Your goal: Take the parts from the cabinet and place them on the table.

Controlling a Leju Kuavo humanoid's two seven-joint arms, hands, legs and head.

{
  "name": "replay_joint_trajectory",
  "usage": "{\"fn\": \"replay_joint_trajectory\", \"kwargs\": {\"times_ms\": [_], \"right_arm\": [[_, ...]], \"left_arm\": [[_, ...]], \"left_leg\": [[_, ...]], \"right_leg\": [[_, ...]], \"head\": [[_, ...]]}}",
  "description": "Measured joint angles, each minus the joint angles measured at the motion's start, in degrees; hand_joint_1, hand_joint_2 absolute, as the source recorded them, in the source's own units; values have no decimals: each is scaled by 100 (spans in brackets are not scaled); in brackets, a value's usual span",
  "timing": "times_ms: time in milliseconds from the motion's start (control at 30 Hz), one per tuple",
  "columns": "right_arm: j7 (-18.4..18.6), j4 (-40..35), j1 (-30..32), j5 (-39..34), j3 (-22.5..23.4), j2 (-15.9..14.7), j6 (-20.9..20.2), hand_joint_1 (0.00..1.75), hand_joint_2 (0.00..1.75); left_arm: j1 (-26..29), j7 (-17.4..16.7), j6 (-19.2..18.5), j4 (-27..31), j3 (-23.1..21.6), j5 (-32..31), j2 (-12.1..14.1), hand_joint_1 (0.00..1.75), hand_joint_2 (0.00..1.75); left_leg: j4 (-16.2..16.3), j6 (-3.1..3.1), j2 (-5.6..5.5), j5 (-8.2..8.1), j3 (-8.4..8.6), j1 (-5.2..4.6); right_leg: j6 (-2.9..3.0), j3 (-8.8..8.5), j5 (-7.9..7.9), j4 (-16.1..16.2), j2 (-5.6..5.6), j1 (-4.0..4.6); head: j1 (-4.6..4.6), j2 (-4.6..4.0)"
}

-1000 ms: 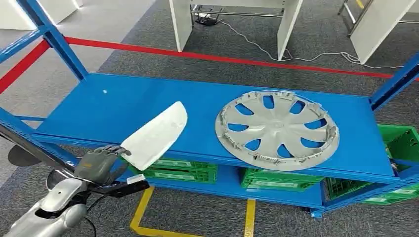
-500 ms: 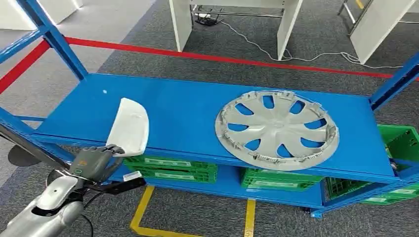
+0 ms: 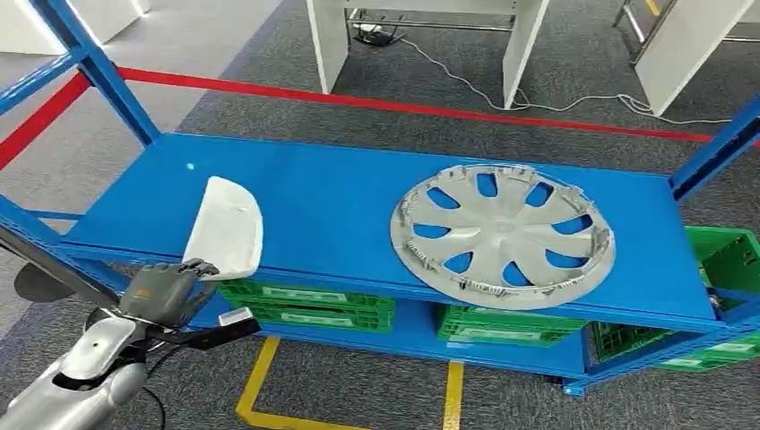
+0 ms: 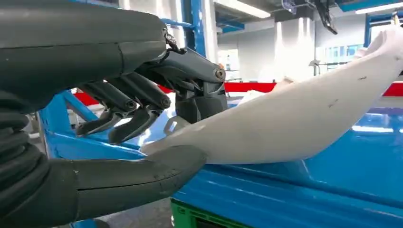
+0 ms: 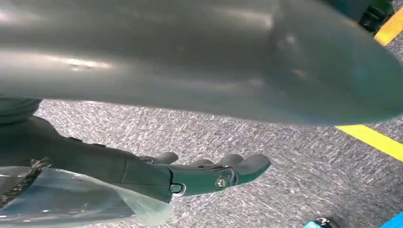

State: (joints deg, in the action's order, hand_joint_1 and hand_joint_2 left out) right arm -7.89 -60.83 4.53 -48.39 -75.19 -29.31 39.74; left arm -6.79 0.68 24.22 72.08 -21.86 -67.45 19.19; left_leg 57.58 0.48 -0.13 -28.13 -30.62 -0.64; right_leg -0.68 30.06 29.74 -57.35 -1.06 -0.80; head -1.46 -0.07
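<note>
Head view: left hand (image 3: pixel 164 291) gripping near end of white part (image 3: pixel 226 228), being lowered onto front-left of blue shelf (image 3: pixel 332 206). Silver wheel cover (image 3: pixel 502 235) flat at right. Right hand (image 5: pixel 209 175) hanging, fingers extended, empty.

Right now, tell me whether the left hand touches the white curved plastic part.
Touching. The left wrist view shows the left hand pinching the white curved plastic part between thumb and fingers.
</note>
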Motion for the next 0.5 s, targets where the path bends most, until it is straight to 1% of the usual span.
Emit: {"fn": "replay_joint_trajectory", "kwargs": {"times_ms": [167, 233, 300, 400, 500], "right_arm": [[-22, 15, -18, -42, -66, 0, 0, 0, 0], [-50, 24, -24, -55, -74, 0, 0, 0, 0], [41, 24, -45, -51, -109, 0, 0, 0, 0], [158, -15, -73, 48, -120, -9, 0, 0, 0], [181, -61, -146, 107, -131, -17, 0, 0, 0]], "left_arm": [[-31, -20, 39, 0, 2, -65, 50, 175, 175], [-34, -55, 136, 0, 4, -151, 72, 175, 175], [-59, -111, 238, 37, 7, -295, 114, 175, 175], [-139, -201, 254, 182, 18, -494, 212, 175, 175], [-228, -264, 254, 397, 57, -690, 321, 175, 175]], "left_leg": [[0, 0, 0, 0, 0, 0], [0, 0, 0, 0, 0, 0], [0, 0, 0, 0, 0, 0], [0, -1, 0, 1, -1, 0], [0, -2, 0, 2, 0, 1]], "right_leg": [[0, 0, 0, 0, 0, 0], [0, 0, 0, -1, 0, 0], [0, 1, 0, -1, 0, 0], [0, 0, 0, -1, 0, 0], [1, 1, -1, -1, -3, 1]], "head": [[0, 0], [0, 0], [-2, 0], [0, 0], [0, 0]]}}
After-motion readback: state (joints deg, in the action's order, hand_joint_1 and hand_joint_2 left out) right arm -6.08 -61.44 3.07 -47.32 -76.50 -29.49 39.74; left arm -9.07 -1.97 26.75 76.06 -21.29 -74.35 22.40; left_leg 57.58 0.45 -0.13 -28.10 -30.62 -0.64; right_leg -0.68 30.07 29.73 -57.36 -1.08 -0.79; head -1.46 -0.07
